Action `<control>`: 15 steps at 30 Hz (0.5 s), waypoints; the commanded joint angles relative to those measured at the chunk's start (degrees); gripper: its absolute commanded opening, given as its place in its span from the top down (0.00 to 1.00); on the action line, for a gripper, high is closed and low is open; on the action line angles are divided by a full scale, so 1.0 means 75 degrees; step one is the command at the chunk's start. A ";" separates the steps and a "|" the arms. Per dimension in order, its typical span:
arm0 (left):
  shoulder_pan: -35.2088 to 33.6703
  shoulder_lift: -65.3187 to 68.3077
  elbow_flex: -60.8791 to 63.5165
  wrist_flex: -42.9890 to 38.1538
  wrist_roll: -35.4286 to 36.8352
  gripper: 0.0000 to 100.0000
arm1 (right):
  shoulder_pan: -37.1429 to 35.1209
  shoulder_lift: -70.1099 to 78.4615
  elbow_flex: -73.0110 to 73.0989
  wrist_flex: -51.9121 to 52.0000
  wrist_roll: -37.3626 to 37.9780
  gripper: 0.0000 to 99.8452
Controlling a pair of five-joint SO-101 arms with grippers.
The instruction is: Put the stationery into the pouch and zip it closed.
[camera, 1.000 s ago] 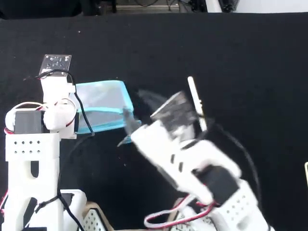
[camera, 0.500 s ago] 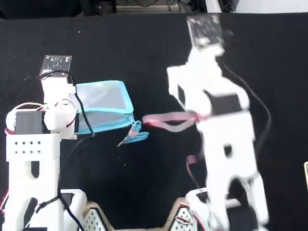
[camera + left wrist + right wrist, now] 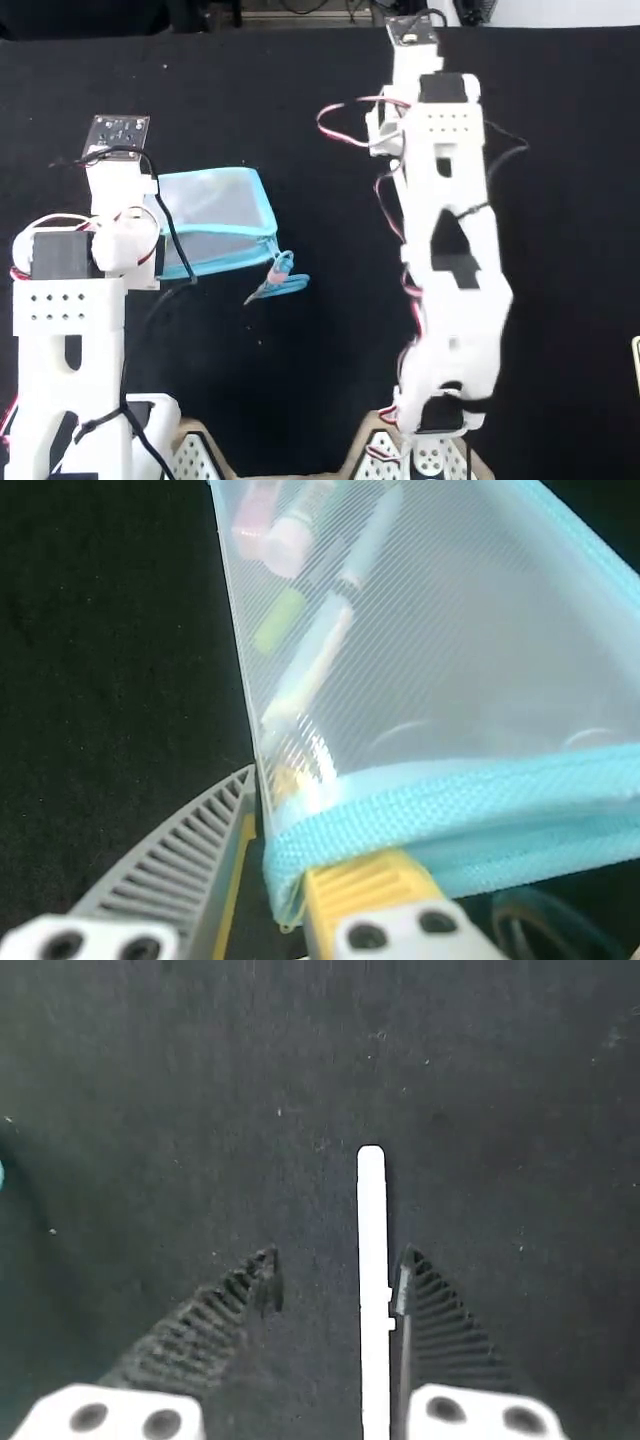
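Right arm [image 3: 440,200] stretches to top centre, right hand [image 3: 335,1270] spread; left hand [image 3: 292,832], middle left, pinches pouch [image 3: 450,680].

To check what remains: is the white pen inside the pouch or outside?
Outside. The white pen lies on the black table, between the open fingers of the right end effector.
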State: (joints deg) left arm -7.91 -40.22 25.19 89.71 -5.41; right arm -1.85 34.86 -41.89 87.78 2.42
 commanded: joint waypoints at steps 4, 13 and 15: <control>0.0088 0.0070 0.0111 0.0000 0.0035 0.97 | 0.0094 0.2081 -0.3452 0.0973 0.1055 0.82; 0.0088 0.0070 0.0111 0.0000 0.0035 0.97 | 0.0258 0.3440 -0.5480 0.1782 0.1793 0.82; 0.0088 0.0070 0.0111 0.0000 0.0023 0.97 | 0.0387 0.3440 -0.5281 0.1770 0.1805 0.82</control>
State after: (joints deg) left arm -7.91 -40.22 25.19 89.71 -5.41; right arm -1.23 61.67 -79.34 99.12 15.25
